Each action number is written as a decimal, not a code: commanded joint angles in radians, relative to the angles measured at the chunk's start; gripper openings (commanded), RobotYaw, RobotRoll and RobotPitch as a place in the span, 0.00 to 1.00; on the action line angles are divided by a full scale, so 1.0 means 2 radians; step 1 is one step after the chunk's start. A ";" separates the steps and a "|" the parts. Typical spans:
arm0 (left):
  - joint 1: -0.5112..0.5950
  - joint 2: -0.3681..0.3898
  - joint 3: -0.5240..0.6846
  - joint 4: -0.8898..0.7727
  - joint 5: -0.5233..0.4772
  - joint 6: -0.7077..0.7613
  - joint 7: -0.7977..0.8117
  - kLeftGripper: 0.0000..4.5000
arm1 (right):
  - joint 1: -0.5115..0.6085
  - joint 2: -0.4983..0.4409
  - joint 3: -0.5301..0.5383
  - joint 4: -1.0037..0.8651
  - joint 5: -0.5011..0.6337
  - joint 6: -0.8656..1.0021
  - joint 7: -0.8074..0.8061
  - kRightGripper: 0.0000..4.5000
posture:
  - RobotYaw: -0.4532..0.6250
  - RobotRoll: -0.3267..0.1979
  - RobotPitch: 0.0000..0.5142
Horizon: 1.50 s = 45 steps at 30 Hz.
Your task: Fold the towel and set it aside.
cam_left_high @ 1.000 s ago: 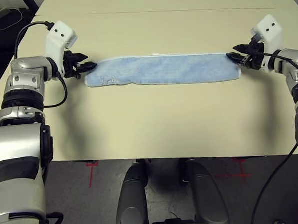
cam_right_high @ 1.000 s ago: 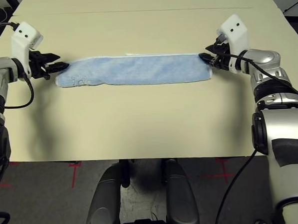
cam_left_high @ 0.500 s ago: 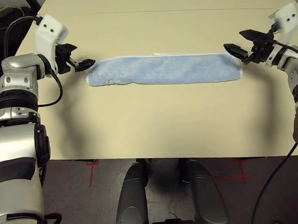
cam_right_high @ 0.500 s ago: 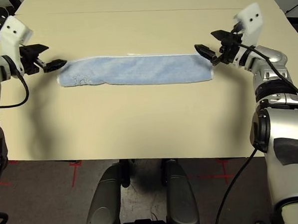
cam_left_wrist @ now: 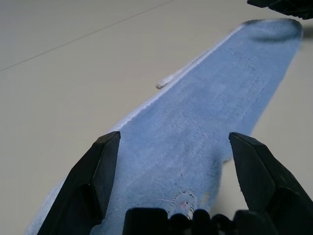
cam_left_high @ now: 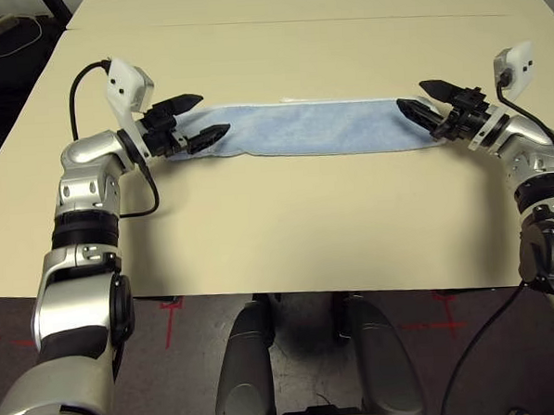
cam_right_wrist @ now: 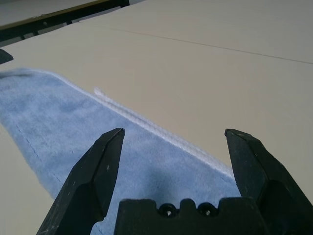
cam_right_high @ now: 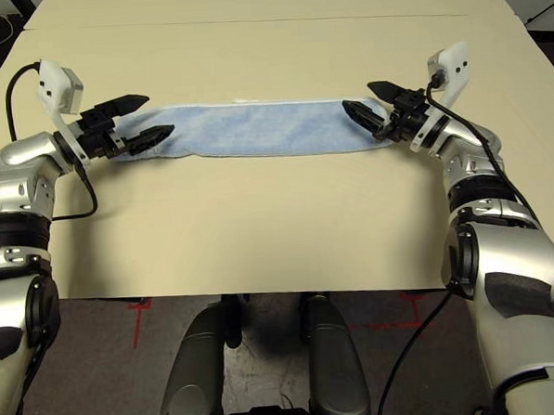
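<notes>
The left gripper (cam_left_high: 215, 120) is hanging over the left end of the towel (cam_left_high: 301, 129), its fingers spread wide with nothing between them. The towel is lying on the table (cam_left_high: 306, 229) as a long, narrow strip running left to right between the two arms, so the first folding looks done and the step in hand seems to be shortening the strip. Near its left end the embroidered mark (cam_left_wrist: 183, 201) is showing, and the near edge there is running a little unevenly; a good pinch there should be taking every layer, since catching only the top one would be opening the strip up again. Along the middle of the far side, a bit of white edging (cam_left_wrist: 168, 80) is poking out past the fold, worth tucking in if the stack is to end up neat. At the right end the right gripper (cam_left_high: 411, 99) is hovering over the cloth, its fingers also well apart and holding nothing. For a clean fold, one end should be staying put while the other is being lifted just clear of the table, carried level across and laid down with its edges matching. Lowering too fast or pulling sideways could be dragging the whole strip askew.
</notes>
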 commanded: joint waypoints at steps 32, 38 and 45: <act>0.086 0.021 -0.034 -0.120 -0.026 0.028 -0.051 1.00 | 0.181 -0.079 -0.053 -0.201 0.150 0.384 0.054 0.99 | 0.40 0.62 0.58; 0.089 0.023 -0.036 -0.129 -0.030 0.038 -0.051 1.00 | 0.219 -0.081 -0.064 -0.270 0.183 0.454 0.023 0.99 | 0.40 0.62 0.58; 0.092 0.021 -0.038 -0.134 -0.031 0.044 -0.048 1.00 | 0.261 -0.077 -0.104 -0.329 0.216 0.483 -0.036 0.99 | 0.39 0.62 0.59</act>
